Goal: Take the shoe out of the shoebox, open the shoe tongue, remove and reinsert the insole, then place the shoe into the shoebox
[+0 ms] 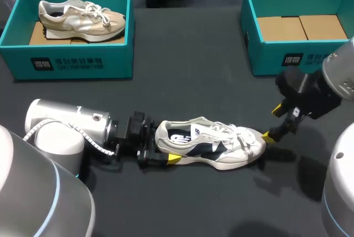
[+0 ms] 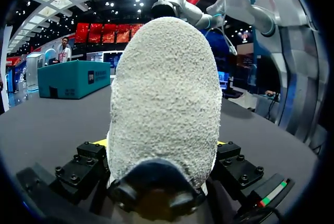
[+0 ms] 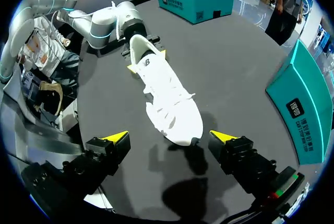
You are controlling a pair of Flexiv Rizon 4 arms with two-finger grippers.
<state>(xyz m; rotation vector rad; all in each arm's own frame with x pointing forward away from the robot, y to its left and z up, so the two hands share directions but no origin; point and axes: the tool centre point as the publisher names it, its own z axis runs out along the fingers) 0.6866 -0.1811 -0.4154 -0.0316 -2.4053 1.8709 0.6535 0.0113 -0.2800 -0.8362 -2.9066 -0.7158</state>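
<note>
Lying on its sole on the near part of the bench [image 1: 193, 60], the white-and-navy shoe [image 1: 207, 144] is recorded as out of any box. Its long axis runs across the bench, heel toward the left arm [image 1: 66, 129], toe toward the right arm [image 1: 310, 90]. The left jaws are clamped on the heel, one finger at each side; in the left wrist view the heel fills the gap. The right jaws stand wide apart at the toe, which lies between and just ahead of the yellow tips and is not gripped; contact of one tip cannot be confirmed. The tongue is judged the next target: it lies along the axis from the toe toward the heel, so the free right jaws are better placed. Farther back, an empty shoebox [image 1: 265, 60] is noted on the right, well apart from the shoe. A second box [image 1: 110, 60] holding a beige shoe [image 1: 80, 19] is noted on the left.
</note>
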